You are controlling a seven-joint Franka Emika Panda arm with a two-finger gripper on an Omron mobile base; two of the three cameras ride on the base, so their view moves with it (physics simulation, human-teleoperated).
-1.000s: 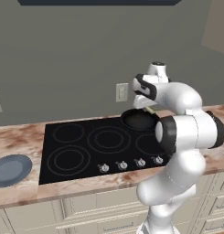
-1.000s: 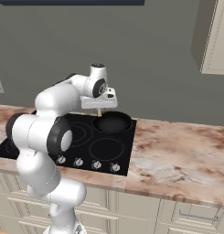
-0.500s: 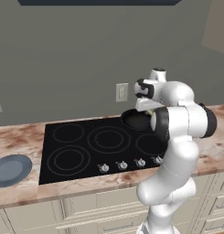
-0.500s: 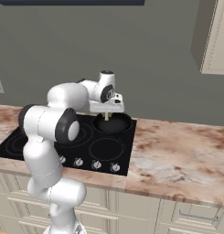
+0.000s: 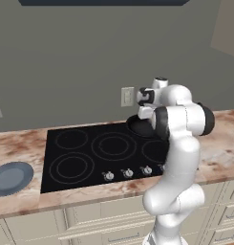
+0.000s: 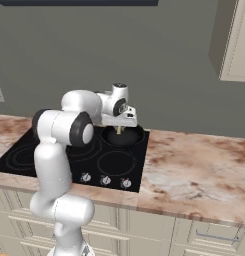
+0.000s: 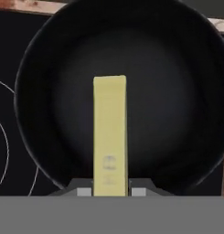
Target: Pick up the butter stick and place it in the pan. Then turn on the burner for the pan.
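Hand view: I see the pincer (image 7: 111, 192) clamped on the butter stick (image 7: 110, 137), one finger at each side of its near end, the bar hanging over the dark inside of the pan (image 7: 195, 91). A small mark on the butter is too blurred to read. Right base view puts the pan (image 6: 136, 137) on the cooktop's (image 6: 54, 150) rear burner, knobs (image 6: 105, 180) along the front, marble bench (image 6: 194, 165) alongside.

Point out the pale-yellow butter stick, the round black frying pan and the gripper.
Pale-yellow butter stick (image 7: 109, 132), hand view, mid-length.
Round black frying pan (image 7: 177, 91), hand view, inner floor.
Gripper (image 7: 110, 192), hand view, between fingertips.
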